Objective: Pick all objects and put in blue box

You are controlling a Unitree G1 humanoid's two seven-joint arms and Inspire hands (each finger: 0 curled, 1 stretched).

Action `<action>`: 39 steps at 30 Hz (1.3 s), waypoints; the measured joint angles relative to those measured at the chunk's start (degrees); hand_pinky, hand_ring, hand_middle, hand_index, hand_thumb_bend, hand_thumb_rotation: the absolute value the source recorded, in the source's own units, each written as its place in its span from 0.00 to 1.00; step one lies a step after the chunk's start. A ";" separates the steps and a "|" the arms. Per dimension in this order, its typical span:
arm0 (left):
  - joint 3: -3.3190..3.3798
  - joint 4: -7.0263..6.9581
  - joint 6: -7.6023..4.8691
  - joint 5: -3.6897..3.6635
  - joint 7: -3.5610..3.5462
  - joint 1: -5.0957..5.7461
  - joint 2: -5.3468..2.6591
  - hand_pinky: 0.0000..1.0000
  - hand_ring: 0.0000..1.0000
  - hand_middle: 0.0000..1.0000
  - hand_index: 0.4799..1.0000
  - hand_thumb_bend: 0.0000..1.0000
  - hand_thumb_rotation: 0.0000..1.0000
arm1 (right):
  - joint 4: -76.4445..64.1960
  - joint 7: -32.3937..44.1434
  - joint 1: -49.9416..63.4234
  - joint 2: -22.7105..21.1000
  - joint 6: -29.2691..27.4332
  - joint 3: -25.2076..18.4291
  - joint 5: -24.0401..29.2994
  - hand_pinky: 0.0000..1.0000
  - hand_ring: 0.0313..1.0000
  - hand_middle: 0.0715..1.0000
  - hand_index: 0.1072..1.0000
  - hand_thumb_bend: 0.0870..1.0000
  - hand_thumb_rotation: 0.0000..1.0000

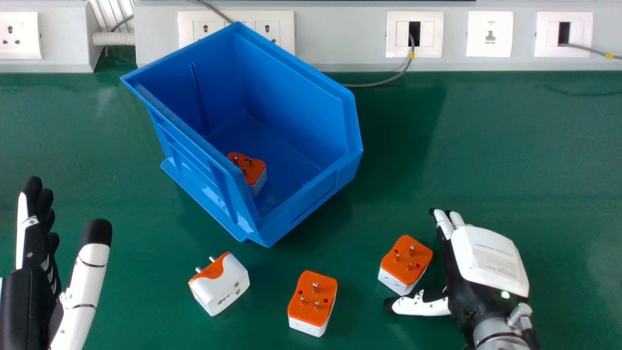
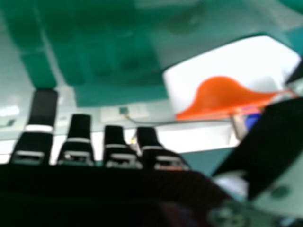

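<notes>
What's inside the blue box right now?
One orange and white plug adapter lies on the floor of the blue box. The box's near left wall hides part of the floor, so I can't tell if anything else sits behind it.

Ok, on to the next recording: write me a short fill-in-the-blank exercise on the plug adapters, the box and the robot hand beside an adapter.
The plug adapter inside the blue box shows its pins on a face coloured ____.
The number of loose adapters on the green table outside the box is ____.
The robot hand beside the rightmost adapter is the robot's own ____ one.

Missing words: orange; three; right.
</notes>
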 measured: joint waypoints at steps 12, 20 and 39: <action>-0.01 0.00 0.03 0.02 0.00 0.16 0.02 1.00 1.00 1.00 0.99 0.64 0.83 | 2.60 2.46 -5.20 -0.07 4.70 2.08 -0.40 0.82 0.90 0.95 0.91 0.74 0.45; -0.18 -0.16 0.08 0.23 0.03 0.18 -0.01 1.00 1.00 1.00 0.99 0.65 0.83 | 1.79 9.36 -8.07 -0.49 9.63 4.80 -2.51 0.82 0.90 0.94 0.90 0.74 0.45; 0.24 -0.24 0.39 0.24 0.06 -0.96 0.24 1.00 1.00 1.00 0.95 0.64 0.82 | -3.42 28.23 -12.36 -2.45 18.24 9.43 -5.70 0.82 0.88 0.93 0.89 0.75 0.45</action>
